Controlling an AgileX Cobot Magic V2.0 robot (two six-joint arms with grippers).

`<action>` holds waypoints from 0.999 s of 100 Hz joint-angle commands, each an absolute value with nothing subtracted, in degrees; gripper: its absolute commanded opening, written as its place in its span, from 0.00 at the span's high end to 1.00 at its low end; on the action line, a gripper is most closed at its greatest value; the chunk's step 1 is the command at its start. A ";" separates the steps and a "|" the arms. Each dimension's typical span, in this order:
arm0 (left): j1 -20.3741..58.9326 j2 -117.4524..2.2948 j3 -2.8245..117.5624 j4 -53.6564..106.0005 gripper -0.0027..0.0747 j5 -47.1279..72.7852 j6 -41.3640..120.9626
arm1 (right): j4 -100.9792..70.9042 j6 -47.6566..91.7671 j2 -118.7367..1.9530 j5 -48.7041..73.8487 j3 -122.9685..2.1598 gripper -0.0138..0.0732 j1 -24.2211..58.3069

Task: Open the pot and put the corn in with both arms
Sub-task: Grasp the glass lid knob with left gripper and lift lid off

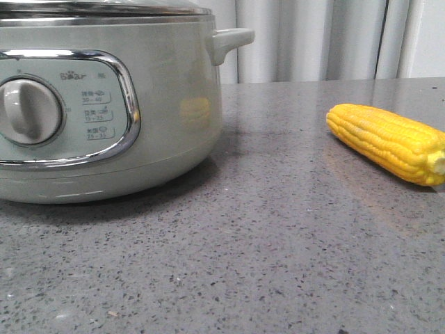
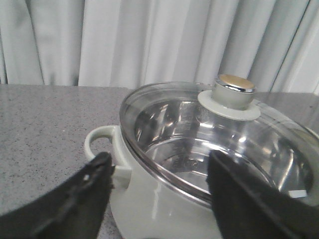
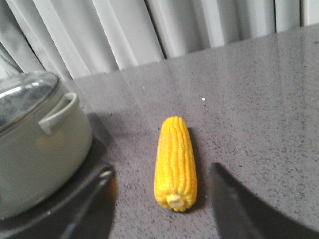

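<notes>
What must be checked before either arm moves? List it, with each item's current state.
1. Glass lid on the pot: closed, not ok for loading.
2. Lid knob unobstructed: ok.
3. Left gripper open, holding nothing: ok.
4. Right gripper open, holding nothing: ok.
5. Corn lying free on the table, apart from the pot: ok.
6. Pot switched off: cannot tell.

A grey speckled stone-look tabletop (image 1: 278, 243) filled the lower part of the front view — dark and pale flecks all over it, with a soft sheen toward the far edge. Behind it hung pale grey-white curtains (image 1: 313, 38) in long vertical folds, closing off the whole backdrop. The light was even and diffuse — shadows on the table stayed soft.
</notes>
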State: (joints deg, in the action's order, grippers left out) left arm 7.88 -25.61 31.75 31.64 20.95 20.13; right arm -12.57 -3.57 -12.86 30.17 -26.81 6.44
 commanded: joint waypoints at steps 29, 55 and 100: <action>17.41 -47.57 48.01 32.24 0.32 13.53 28.94 | -10.46 -1.26 -17.43 27.96 -32.52 0.28 6.12; 24.91 -58.70 51.26 32.14 0.24 -1.16 28.94 | -10.46 -1.26 -17.43 28.19 -32.52 0.29 6.12; 27.85 -71.16 52.52 32.27 0.25 -6.53 28.61 | -10.24 -1.26 -17.43 28.19 -32.52 0.29 6.12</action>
